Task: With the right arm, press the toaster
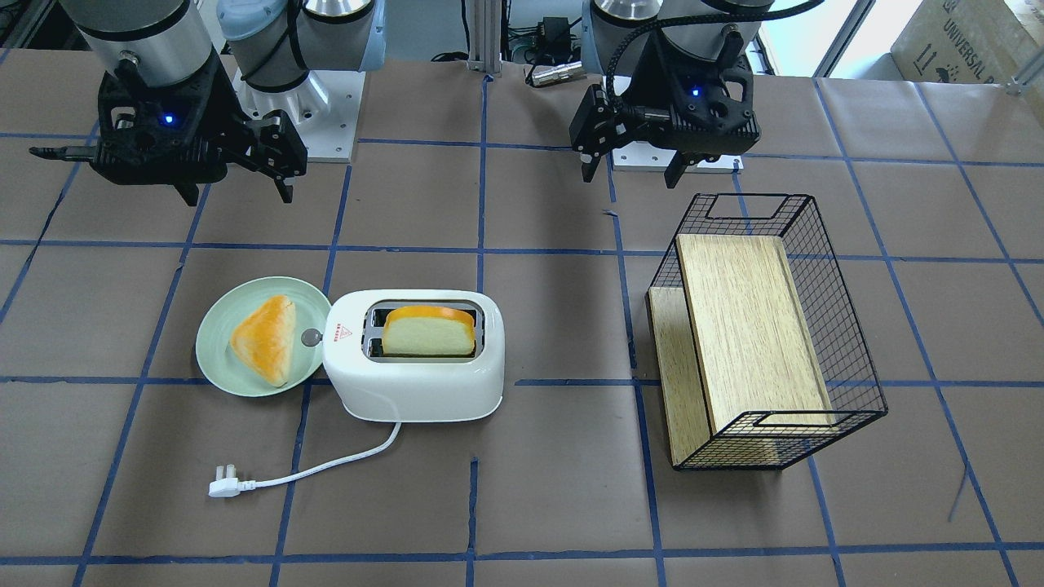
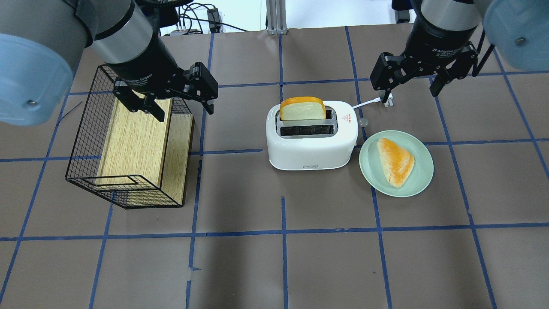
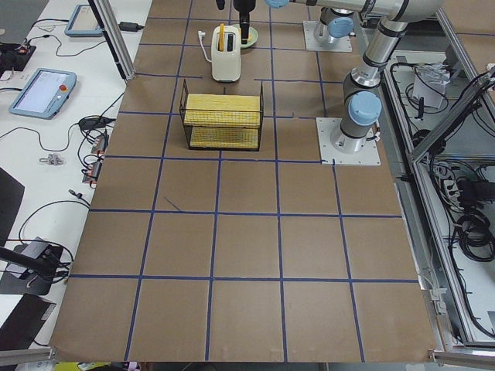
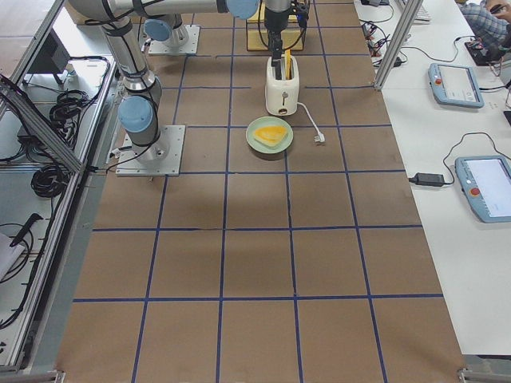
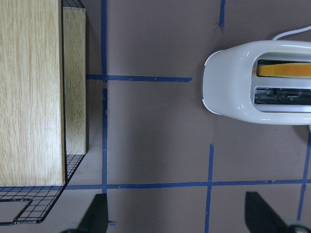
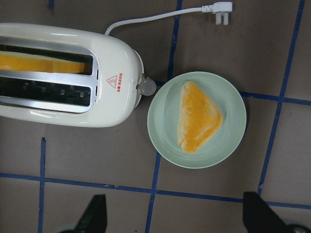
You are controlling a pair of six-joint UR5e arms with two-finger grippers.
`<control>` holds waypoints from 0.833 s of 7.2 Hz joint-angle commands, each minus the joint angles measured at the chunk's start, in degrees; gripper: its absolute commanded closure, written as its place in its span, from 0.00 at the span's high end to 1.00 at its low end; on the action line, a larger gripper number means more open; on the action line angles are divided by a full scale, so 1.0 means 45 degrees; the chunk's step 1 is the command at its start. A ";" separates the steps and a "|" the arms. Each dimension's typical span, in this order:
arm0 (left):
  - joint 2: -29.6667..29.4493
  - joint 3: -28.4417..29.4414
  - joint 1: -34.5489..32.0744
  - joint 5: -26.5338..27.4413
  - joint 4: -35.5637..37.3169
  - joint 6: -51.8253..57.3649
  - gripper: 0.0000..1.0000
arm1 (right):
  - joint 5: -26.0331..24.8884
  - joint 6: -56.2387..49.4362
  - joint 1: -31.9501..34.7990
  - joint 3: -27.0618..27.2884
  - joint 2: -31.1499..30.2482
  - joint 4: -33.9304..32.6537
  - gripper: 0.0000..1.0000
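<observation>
The glossy white toaster (image 2: 311,150) stands mid-table with a slice of toast (image 2: 302,109) upright in its far slot. Its grey end knob (image 2: 363,122) faces the plate, and its white cord ends in a plug (image 2: 388,101). My right gripper (image 2: 407,95) is open and empty, hovering above the table beyond the plate and to the right of the toaster. The right wrist view shows the toaster (image 6: 63,104) and knob (image 6: 147,86) below it. My left gripper (image 2: 185,112) is open and empty over the basket's edge, left of the toaster.
A pale green plate (image 2: 422,180) with a triangular bread piece (image 2: 396,161) lies right beside the toaster's knob end. A black wire basket (image 2: 85,141) holding wooden boards (image 2: 133,141) stands on the left. Blue tape lines grid the brown table.
</observation>
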 commanded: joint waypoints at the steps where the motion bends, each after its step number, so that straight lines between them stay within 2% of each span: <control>1: 0.0000 0.0000 0.0000 0.0000 0.0000 0.0000 1.00 | 0.0080 0.0389 -0.0015 0.0074 0.0097 -0.0079 1.00; 3: 0.0000 0.0000 0.0000 0.0000 0.0000 0.0000 1.00 | 0.0059 0.0077 -0.0054 -0.0023 0.0136 -0.0816 1.00; 6: 0.0000 0.0000 0.0000 0.0000 0.0000 0.0000 1.00 | 0.0060 0.0035 -0.0054 -0.0003 0.0195 -0.0841 1.00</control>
